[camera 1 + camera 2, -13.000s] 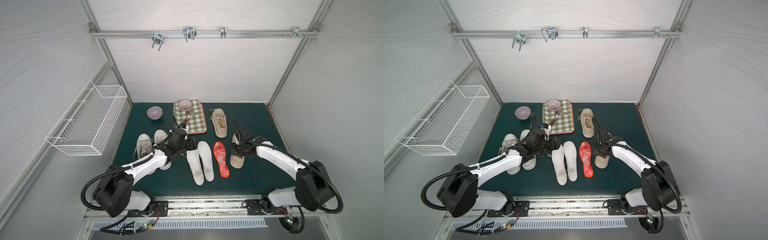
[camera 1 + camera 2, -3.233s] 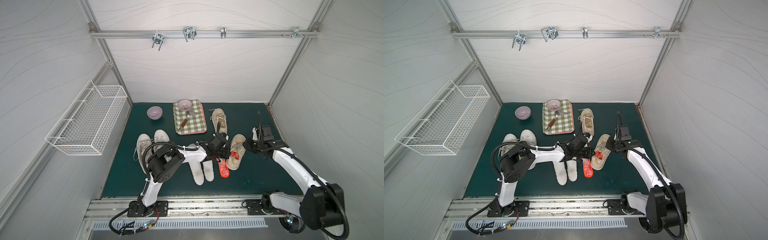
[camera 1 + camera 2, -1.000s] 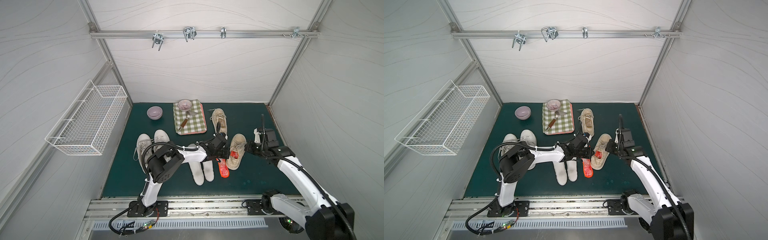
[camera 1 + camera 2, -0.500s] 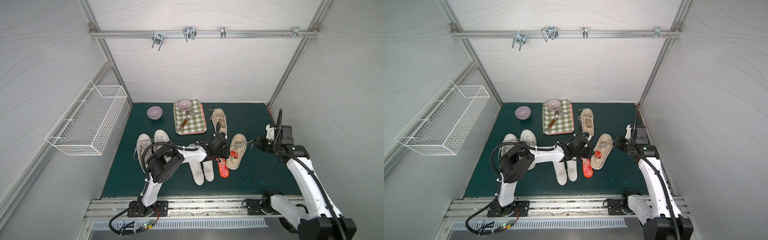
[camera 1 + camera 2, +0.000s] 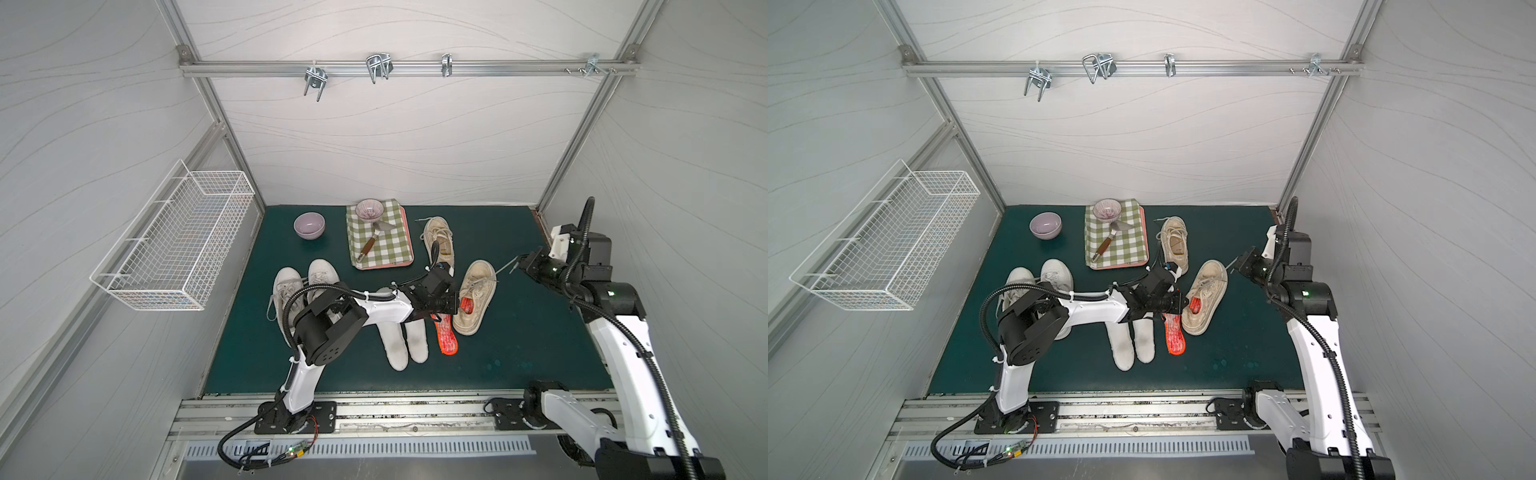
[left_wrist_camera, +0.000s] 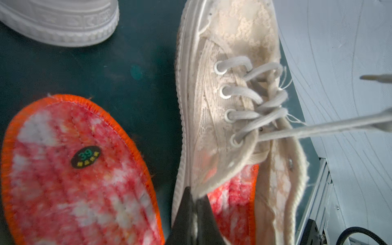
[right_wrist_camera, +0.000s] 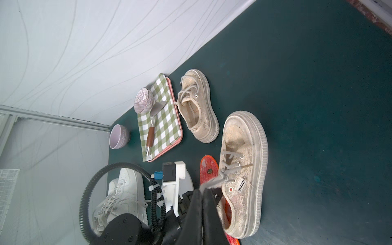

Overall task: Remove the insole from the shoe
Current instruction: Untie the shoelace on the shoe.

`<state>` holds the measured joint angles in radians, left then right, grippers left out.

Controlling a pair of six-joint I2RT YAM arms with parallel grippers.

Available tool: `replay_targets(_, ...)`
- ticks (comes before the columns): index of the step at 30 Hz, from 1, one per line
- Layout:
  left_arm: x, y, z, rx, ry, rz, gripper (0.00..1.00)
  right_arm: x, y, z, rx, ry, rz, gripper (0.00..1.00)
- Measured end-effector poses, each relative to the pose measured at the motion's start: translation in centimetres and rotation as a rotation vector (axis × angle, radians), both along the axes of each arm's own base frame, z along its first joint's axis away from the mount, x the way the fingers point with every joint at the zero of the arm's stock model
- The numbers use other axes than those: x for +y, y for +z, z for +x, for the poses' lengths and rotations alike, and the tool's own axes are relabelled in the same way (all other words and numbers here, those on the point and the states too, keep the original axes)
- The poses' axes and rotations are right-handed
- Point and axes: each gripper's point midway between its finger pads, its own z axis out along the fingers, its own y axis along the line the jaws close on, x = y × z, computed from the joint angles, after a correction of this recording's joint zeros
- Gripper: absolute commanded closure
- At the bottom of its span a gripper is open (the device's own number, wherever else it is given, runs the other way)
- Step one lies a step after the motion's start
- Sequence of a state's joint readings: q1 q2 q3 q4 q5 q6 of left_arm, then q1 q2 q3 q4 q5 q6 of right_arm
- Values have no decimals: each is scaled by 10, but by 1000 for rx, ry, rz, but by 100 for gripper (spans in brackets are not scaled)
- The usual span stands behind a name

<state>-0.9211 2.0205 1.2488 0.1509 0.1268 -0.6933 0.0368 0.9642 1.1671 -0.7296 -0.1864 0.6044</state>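
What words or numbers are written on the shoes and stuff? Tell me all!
"39": dark round sticker on the loose red insole.
"minni", as best it reads: white tag on the side of the beige shoe.
Tiny yellow marks under the 39: too blurred to read.

Worn beige lace-up shoe (image 5: 478,286) lies on the green mat (image 5: 523,345), red-orange insole (image 5: 467,305) inside it.

2 top views high overhead, looking down on the whole table (image 5: 519,332), 2 wrist views close, sharing the beige shoe (image 6: 233,106)
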Motion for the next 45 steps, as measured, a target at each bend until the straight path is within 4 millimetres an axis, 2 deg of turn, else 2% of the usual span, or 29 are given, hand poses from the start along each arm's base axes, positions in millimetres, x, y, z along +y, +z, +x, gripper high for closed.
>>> replay_targets(3,-2,3,2,-10,0,-13,100,-1,6,1,-8,-8,1,100)
replay_targets(8,-2,4,2,-13,0,-15,100,-2,5,2,8,-20,3,100)
replay_targets(15,-3,8,7,-28,7,-35,100,-2,22,-3,-9,-25,15,100)
replay_targets(23,13,4,27,-26,66,-29,100,4,19,-22,-5,-3,40,100)
replay_targets(32,5,1,35,-10,63,-25,100,4,21,-36,2,-2,17,100)
replay_targets(34,4,0,36,-5,65,-18,100,3,28,-38,-17,-9,4,100)
replay_targets(37,5,-12,45,5,85,-1,100,-2,62,-46,-130,-33,-10,100)
replay_targets(39,5,-11,47,6,90,0,100,-5,75,-56,-180,-45,-21,100)
replay_targets(41,6,-12,48,8,92,3,100,-7,81,-63,-209,-48,-33,100)
replay_targets(44,5,-12,48,9,87,0,100,-10,80,-64,-217,-57,-53,100)
replay_targets(45,4,-12,47,9,86,-1,100,-9,77,-62,-212,-58,-56,84)
